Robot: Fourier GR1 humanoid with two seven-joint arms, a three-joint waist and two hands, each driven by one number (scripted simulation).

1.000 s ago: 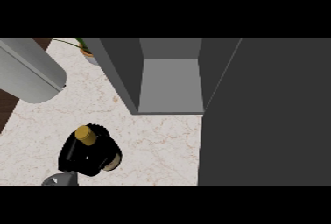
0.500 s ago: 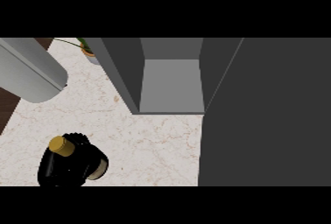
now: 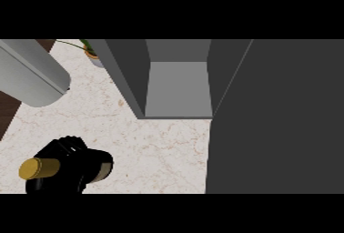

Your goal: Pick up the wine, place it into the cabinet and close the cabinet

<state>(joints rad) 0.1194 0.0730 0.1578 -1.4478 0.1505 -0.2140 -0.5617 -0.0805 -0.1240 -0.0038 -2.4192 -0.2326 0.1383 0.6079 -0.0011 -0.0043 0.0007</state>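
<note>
Nearest the lower edge, at lower left, a black robot hand [image 3: 70, 166] curls round the wine [image 3: 39, 168], a dark bottle seen from above with its gold cap pointing to the left; which hand this is cannot be told, since no forearm shows. Bottle and hand sit over the pale, speckled counter [image 3: 154, 150], well apart from the cabinet. Farther back, at centre, the cabinet [image 3: 176, 86] stands open, its grey interior and floor visible between dark side walls. Its dark door [image 3: 275, 118] fills the right of the view, swung outward. At upper left lies a large grey cylinder [image 3: 30, 73], and beyond it, at the far edge, a small potted plant [image 3: 91, 51].
</note>
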